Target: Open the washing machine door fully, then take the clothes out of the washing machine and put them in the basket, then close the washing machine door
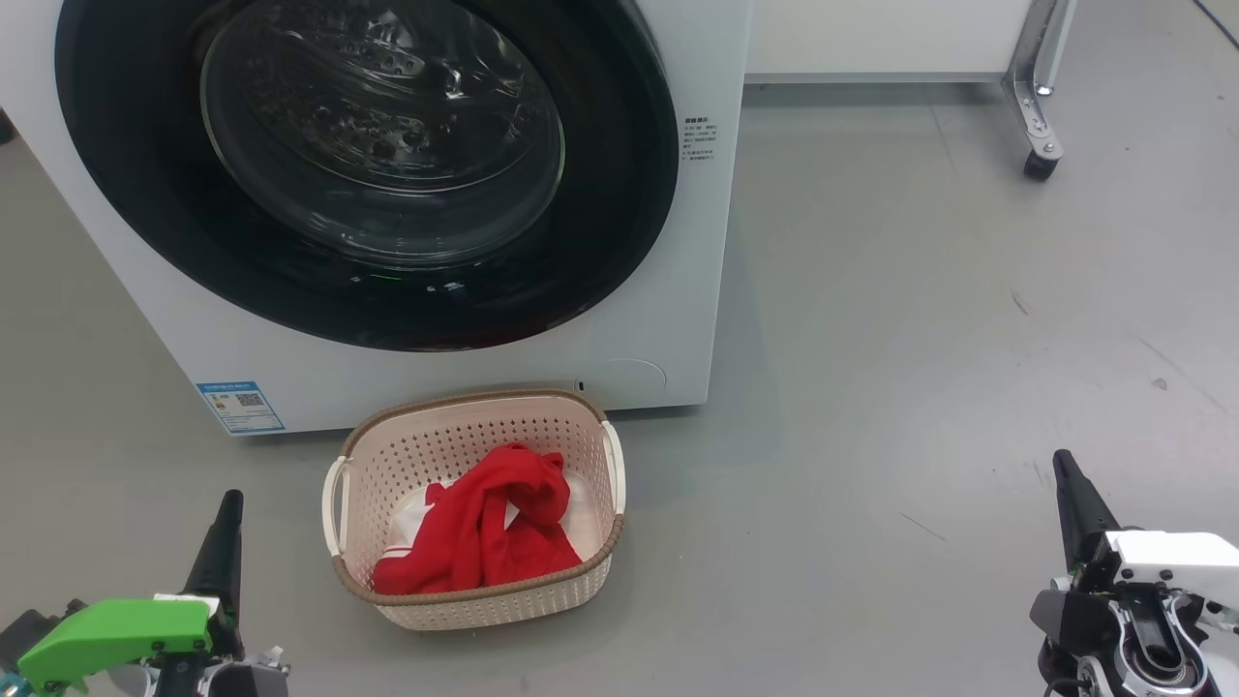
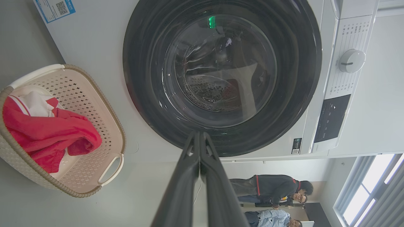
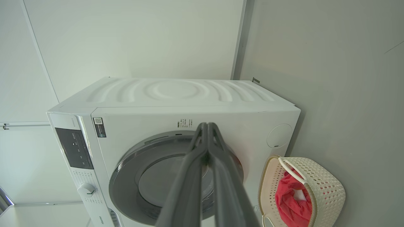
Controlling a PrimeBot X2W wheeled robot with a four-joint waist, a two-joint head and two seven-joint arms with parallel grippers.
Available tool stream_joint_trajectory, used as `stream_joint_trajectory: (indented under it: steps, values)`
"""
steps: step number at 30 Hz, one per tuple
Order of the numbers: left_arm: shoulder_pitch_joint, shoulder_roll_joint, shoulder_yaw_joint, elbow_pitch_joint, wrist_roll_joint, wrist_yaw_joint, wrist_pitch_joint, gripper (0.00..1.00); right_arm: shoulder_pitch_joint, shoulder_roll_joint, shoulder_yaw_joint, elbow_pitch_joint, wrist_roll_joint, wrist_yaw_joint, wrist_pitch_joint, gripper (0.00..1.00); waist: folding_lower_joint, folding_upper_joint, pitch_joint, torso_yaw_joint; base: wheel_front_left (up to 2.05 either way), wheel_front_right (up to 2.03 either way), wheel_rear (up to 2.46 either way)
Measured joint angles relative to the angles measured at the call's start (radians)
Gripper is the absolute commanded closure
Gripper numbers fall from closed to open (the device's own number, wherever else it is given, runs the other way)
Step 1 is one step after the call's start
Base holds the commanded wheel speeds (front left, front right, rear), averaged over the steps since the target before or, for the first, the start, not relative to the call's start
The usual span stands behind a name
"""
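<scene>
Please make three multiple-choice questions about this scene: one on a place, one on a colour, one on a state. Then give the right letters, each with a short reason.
1. Where do the clothes lie?
A) in the drum
B) in the basket
C) on the floor

2. What colour are the basket's side handles?
A) white
B) blue
C) black

3. How does the washing machine door stand?
A) fully open
B) half open
C) closed

Answers:
1. B, the red fabric sits inside the perforated walls.
2. A, both handles are white against the cream sides.
3. C, its black rim lies flat on the front of the washing machine.
</scene>
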Motion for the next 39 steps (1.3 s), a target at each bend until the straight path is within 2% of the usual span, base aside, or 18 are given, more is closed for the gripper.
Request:
stream_joint_trajectory:
  steps: [39]
  values:
    - [0.0,0.0,0.0,0.0,0.0,0.0,0.0,1.0,0.0,0.0,-0.004,0.001,0.0,0.005,0.001,1.0,0.0,0.0,0.0,0.0,0.0,0.0,0.0]
